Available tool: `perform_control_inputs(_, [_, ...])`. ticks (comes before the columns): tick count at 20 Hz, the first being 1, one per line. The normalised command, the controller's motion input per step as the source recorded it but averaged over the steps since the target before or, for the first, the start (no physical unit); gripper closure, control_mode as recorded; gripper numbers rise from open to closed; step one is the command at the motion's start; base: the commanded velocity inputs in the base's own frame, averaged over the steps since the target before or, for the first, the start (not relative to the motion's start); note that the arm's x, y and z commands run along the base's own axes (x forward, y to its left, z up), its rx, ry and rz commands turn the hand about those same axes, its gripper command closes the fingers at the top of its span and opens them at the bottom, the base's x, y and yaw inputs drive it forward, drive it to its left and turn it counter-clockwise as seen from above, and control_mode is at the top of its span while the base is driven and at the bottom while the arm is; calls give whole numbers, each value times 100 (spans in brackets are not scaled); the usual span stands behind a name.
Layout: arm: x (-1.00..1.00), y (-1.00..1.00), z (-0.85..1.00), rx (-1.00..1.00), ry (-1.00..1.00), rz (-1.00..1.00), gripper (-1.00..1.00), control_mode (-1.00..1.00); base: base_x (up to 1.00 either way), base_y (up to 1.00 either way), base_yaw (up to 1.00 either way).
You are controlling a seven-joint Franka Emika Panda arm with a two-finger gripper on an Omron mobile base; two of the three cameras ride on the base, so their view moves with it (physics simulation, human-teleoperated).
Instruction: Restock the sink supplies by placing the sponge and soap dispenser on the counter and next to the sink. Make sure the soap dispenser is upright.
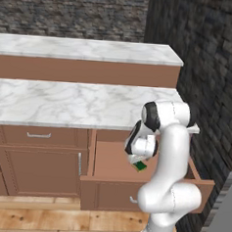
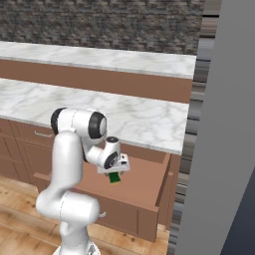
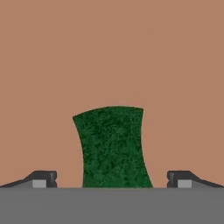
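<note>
The sponge, a small green block, lies on the brown floor of an open wooden drawer. My gripper reaches down into the drawer right over it. It is open, with one dark fingertip on each side of the sponge and a gap between each tip and the block. From the base views the sponge peeks out just under the hand, and the gripper hovers close above it. The soap dispenser, the sink and its counter are out of view.
A plain marble worktop runs above the drawer, with a second marble ledge behind it. Closed cabinet fronts stand left of the drawer. A dark stone wall closes the right side. Wooden floor lies below.
</note>
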Motion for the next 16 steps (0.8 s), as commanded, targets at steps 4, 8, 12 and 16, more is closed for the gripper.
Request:
perform_control_inputs(4, [27,0,-35,0,9,8,-100,-100,0,0,0])
perform_control_inputs(8, [26,0,-33,0,7,9,-100,-100,0,0,0])
perform_control_inputs(12, [6,0,-39,0,3,8,-100,-100,0,0,0])
perform_control_inputs(16, [0,0,-33,0,0,6,-100,-100,0,0,0])
